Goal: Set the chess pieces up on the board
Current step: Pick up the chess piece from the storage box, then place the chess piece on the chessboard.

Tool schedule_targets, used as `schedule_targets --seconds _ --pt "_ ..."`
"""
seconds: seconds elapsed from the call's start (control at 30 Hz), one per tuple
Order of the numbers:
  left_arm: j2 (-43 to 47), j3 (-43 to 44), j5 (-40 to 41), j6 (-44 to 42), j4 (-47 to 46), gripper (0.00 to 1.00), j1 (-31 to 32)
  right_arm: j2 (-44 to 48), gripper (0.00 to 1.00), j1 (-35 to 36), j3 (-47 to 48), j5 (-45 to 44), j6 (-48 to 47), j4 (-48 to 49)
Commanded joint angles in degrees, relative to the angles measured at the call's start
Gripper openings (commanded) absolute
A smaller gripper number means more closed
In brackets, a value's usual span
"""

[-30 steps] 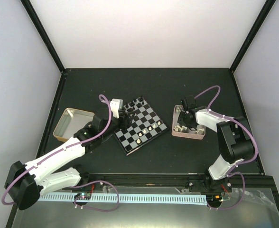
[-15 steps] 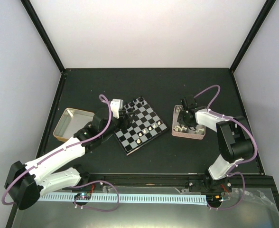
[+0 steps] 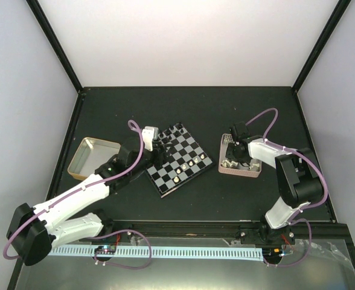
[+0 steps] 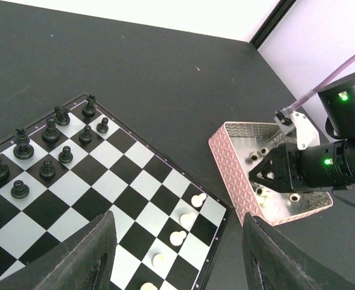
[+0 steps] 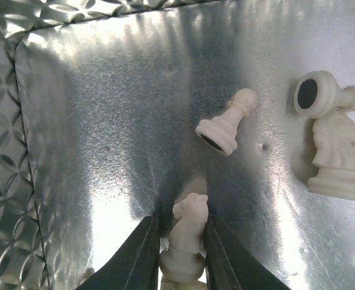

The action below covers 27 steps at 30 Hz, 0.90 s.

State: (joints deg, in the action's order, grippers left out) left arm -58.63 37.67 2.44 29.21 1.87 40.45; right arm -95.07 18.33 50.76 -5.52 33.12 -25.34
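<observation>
Cream knight (image 5: 189, 211) — one of the chess pieces. It sits in the pink tray (image 4: 229, 160) on the shiny floor, apparently upright on its base.

Right gripper (image 5: 182, 248): fingers pressed against both flanks of the knight, clamped on it.

Loose nearby: a cream pawn (image 5: 226, 124) on its side, and a second knight (image 5: 337, 157) further right.

The board (image 4: 135, 193) lies left of the tray, with a gap of desk (image 3: 226, 109) between — the carry likely runs leftward, and the right arm is the nearer.

Left gripper (image 4: 177, 260): fingers wide apart, empty, over the board's left side.

Black men (image 4: 51, 130) occupy the board's far-left rows; cream pawns (image 4: 183, 217) stand along its near-right edge.
</observation>
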Motion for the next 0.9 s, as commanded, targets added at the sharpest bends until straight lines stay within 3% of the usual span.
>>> schedule_targets --seconds 0.0,0.27,0.5,0.67,0.87 --pt "-0.18 0.30 -0.97 0.43 -0.98 0.58 -0.37 -0.42 0.21 0.46 -0.40 -0.50 -0.09 -3.64" --pt "0.28 0.68 -1.25 0.65 -0.37 0.58 -0.38 1.59 0.11 0.59 -0.73 -0.47 -1.59 -1.28" --pt "2.09 2.89 -3.73 2.58 2.78 0.59 -0.42 15.74 0.10 1.35 -3.10 3.21 -8.02 6.14" --pt "4.16 6.08 -10.91 6.14 5.67 0.61 -1.38 27.64 0.10 3.30 -5.42 17.96 -14.95 12.04" --pt "3.77 11.44 -28.53 10.67 8.34 0.67 -2.91 39.06 0.11 8.58 -8.09 43.06 -16.69 20.19"
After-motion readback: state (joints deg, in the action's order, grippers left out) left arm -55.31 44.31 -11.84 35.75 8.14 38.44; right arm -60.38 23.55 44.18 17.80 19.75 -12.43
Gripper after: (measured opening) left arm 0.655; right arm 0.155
